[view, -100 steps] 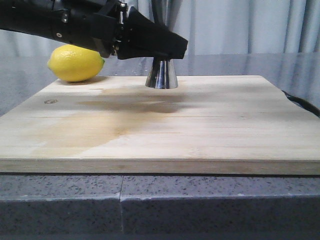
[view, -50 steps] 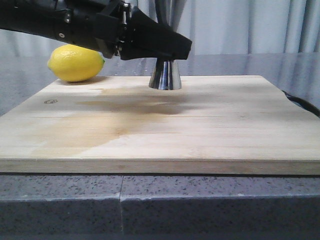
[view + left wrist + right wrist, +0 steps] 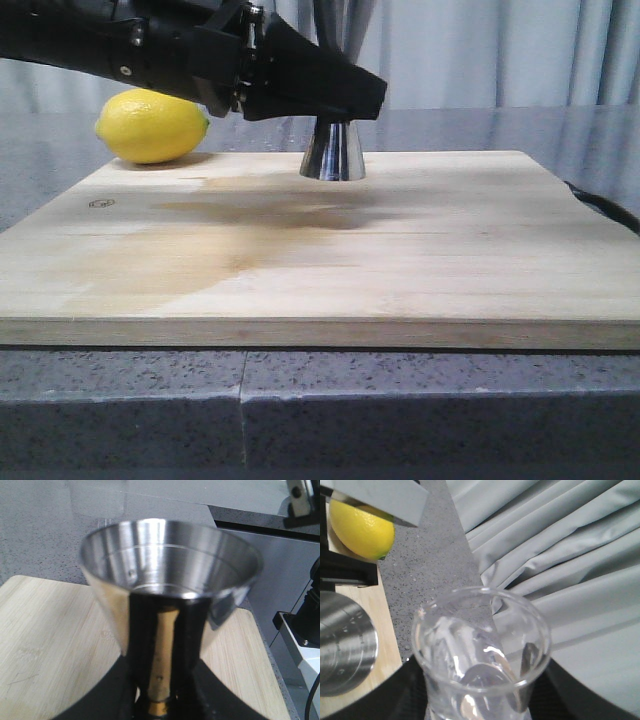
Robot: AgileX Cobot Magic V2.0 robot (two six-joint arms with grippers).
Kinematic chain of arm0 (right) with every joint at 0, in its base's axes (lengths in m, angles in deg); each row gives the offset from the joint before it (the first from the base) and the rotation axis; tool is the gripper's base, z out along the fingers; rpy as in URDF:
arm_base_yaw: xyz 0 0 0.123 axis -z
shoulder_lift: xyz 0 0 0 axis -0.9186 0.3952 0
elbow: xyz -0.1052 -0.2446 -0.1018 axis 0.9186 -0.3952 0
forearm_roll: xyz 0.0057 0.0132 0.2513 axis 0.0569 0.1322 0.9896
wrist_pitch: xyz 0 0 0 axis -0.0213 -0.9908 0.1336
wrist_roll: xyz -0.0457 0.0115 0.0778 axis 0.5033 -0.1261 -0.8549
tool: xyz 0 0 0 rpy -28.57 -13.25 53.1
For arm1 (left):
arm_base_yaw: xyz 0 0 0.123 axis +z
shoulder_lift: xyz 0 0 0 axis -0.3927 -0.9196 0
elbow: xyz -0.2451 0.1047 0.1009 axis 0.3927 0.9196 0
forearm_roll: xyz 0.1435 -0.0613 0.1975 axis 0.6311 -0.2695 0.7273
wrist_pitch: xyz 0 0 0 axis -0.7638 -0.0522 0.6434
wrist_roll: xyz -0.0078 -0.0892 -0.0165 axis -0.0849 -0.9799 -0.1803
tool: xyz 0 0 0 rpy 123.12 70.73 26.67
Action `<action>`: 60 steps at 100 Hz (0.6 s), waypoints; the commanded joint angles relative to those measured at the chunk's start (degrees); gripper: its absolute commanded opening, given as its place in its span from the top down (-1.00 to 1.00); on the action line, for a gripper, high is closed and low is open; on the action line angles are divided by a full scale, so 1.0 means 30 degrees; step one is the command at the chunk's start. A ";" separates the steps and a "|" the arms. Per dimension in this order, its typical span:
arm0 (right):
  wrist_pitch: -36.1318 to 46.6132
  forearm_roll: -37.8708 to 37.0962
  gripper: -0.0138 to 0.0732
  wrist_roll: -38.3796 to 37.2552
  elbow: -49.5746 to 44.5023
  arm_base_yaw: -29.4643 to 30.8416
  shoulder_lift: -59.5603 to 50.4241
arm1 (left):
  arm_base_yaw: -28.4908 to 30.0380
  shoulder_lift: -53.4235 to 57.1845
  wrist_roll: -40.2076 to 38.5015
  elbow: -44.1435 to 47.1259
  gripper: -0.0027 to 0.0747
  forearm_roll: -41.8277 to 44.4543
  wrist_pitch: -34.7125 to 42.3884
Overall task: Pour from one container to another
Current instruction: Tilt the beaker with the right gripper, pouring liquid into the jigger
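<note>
Shiny steel jigger (image 3: 333,152) held upright over board; clear glass beaker (image 3: 481,652) held tilted above.

grey speckled counter (image 3: 420,400) carries a wooden board (image 3: 400,260); lemon (image 3: 151,126) on it.

Front view low at the table's edge, facing forward across the wooden board (image 3: 400,250) toward grey curtains (image 3: 500,50); left wrist view pressed close against the steel jigger (image 3: 170,580); right wrist view looking down over the glass beaker (image 3: 480,645), sharing jigger, board and lemon (image 3: 360,530) with the front.
</note>
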 commanded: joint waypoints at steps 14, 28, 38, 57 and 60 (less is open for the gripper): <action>0.1470 -0.0860 0.21 0.0093 0.0747 0.0008 -0.0622 | -0.0141 0.1048 -0.0118 -0.0558 0.98 -0.1385 -0.2007; 0.1470 -0.1229 0.21 0.0093 0.0747 0.0008 -0.0622 | -0.0141 0.1048 -0.0118 -0.0558 0.98 -0.1385 -0.2007; 0.1470 -0.1397 0.21 0.0093 0.0747 0.0008 -0.0622 | -0.0141 0.1048 -0.0118 -0.0558 0.98 -0.1385 -0.2007; 0.1470 -0.1938 0.21 0.0093 0.0747 0.0008 -0.0622 | -0.0141 0.1048 -0.0118 -0.0558 0.98 -0.1385 -0.2007; 0.1470 -0.1946 0.21 0.0093 0.0747 0.0008 -0.0622 | -0.0141 0.1048 -0.0118 -0.0558 0.98 -0.1385 -0.2007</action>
